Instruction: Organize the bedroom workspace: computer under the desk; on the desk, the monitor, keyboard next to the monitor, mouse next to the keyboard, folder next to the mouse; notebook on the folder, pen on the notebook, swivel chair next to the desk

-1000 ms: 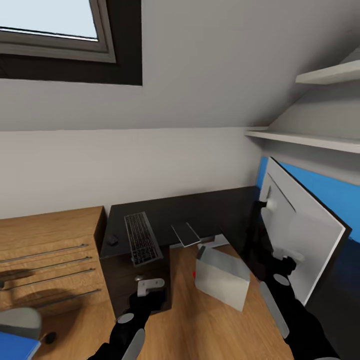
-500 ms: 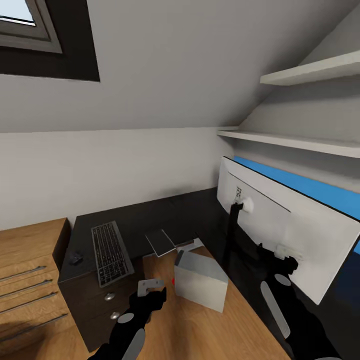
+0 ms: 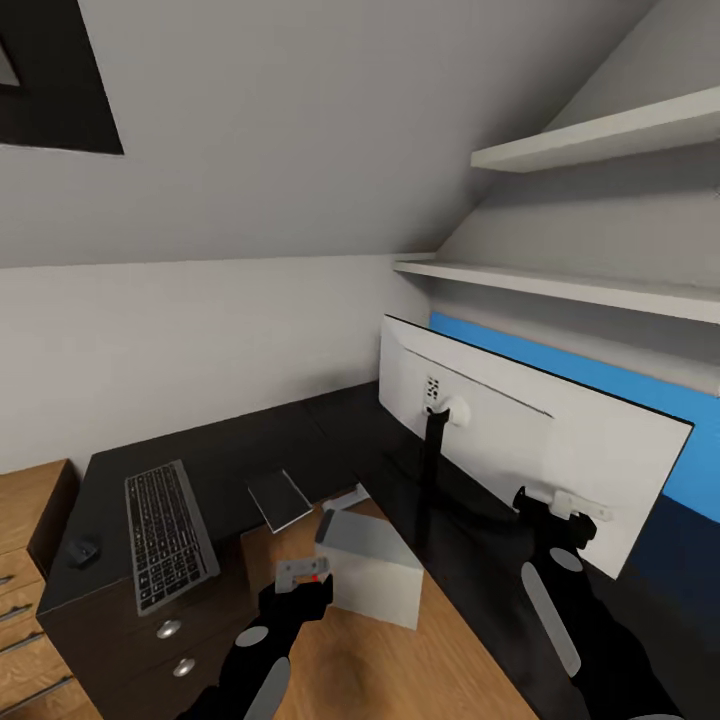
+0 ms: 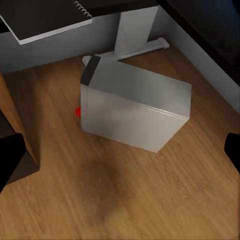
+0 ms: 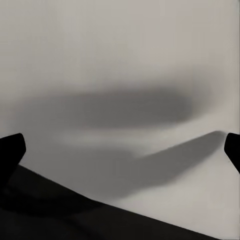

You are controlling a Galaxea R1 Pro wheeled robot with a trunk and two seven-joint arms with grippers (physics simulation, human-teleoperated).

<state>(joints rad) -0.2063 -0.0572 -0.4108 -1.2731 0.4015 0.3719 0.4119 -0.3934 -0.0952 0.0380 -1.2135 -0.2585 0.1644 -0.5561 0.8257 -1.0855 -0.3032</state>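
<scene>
The monitor (image 3: pixel 520 440) stands on the black desk (image 3: pixel 250 445) with its grey-white back towards me. My right gripper (image 3: pixel 562 508) is open at the monitor's lower edge, and its wrist view faces that pale back (image 5: pixel 120 75). The keyboard (image 3: pixel 165 545) lies on the desk's left part, with the mouse (image 3: pixel 82 550) beside it and the dark notebook (image 3: pixel 280 498) near the inner edge. The computer (image 3: pixel 370 570) sits tilted on the wood floor by a white desk leg (image 4: pixel 132 35). My left gripper (image 3: pixel 300 580) hangs open above the computer (image 4: pixel 135 110). The folder, pen and swivel chair are out of view.
Dark drawers with round knobs (image 3: pixel 170 630) sit under the keyboard end of the desk. A wooden drawer unit (image 3: pixel 20 600) stands at the far left. Two white shelves (image 3: pixel 600 140) and a blue wall panel (image 3: pixel 600 380) are behind the monitor. A sloped ceiling hangs overhead.
The camera has swung to the right: the skylight and wooden drawer unit slid off to the left, and the monitor's back shows more fully. Both arms keep their places in the picture.
</scene>
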